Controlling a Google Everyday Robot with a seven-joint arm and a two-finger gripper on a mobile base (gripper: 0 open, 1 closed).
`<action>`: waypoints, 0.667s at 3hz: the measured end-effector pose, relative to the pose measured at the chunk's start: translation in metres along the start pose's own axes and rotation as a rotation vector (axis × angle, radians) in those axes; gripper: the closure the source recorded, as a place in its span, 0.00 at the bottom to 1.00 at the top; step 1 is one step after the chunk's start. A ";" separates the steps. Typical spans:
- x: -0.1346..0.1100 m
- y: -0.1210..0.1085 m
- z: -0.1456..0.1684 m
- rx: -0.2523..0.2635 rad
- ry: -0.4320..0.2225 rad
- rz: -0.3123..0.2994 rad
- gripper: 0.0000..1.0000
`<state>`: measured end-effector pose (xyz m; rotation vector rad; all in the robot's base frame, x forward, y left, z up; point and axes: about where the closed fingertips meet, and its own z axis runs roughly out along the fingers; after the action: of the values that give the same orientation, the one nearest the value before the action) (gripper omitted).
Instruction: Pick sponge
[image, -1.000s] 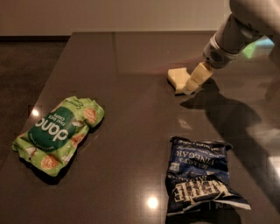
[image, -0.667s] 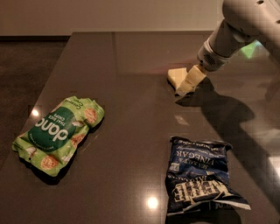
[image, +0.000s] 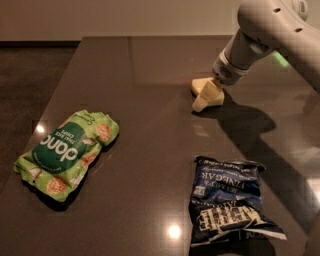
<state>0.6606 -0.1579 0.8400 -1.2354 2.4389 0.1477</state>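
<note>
The sponge (image: 198, 85) is a small pale yellow block on the dark table (image: 150, 150), at the back right. My gripper (image: 208, 98) reaches down from the upper right on the grey arm (image: 260, 30). It sits right at the sponge, covers its middle and seems to touch it. The sponge's left and right ends show.
A green chip bag (image: 67, 152) lies at the left front. A blue chip bag (image: 230, 207) lies at the right front, below the sponge. The table's left edge runs diagonally from the back to the left front, with dark floor (image: 30, 90) beyond it.
The arm has swung left and down, bringing my gripper from the sponge's right side onto it. The sponge and both bags have stayed put.
</note>
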 end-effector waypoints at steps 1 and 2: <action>-0.006 0.005 0.003 -0.010 0.002 -0.015 0.39; -0.014 0.007 -0.003 -0.011 -0.006 -0.028 0.63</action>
<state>0.6611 -0.1440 0.8474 -1.2720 2.4176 0.1564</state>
